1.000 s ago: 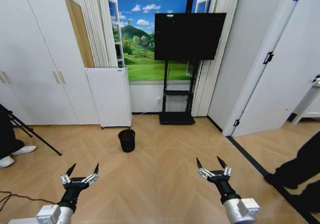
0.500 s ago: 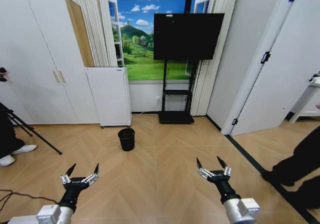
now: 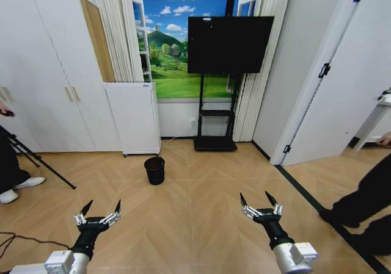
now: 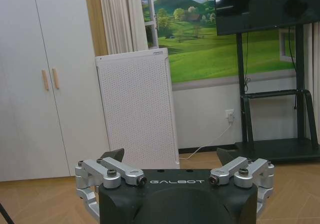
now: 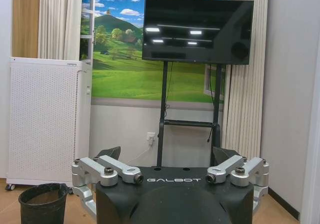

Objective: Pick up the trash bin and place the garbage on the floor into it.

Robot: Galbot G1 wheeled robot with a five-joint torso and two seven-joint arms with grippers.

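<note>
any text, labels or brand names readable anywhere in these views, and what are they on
"GALBOT" on the black housing of the left tool, seen in the left wrist view.
"GALBOT" on the black housing of the right tool, seen in the right wrist view.
The trash bin, the tv and the white perforated appliance carry no text I can read.

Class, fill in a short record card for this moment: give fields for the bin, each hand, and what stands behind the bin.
Trash bin: trash bin upright on the wooden floor, ahead of the robot, untouched
Left hand: left hand open, held low over the floor, holding nothing
Right hand: right hand open, held low over the floor, holding nothing
Behind the bin: white perforated appliance against the wall
Beside that: television on a black stand
Garbage: none identifiable on the floor
</note>
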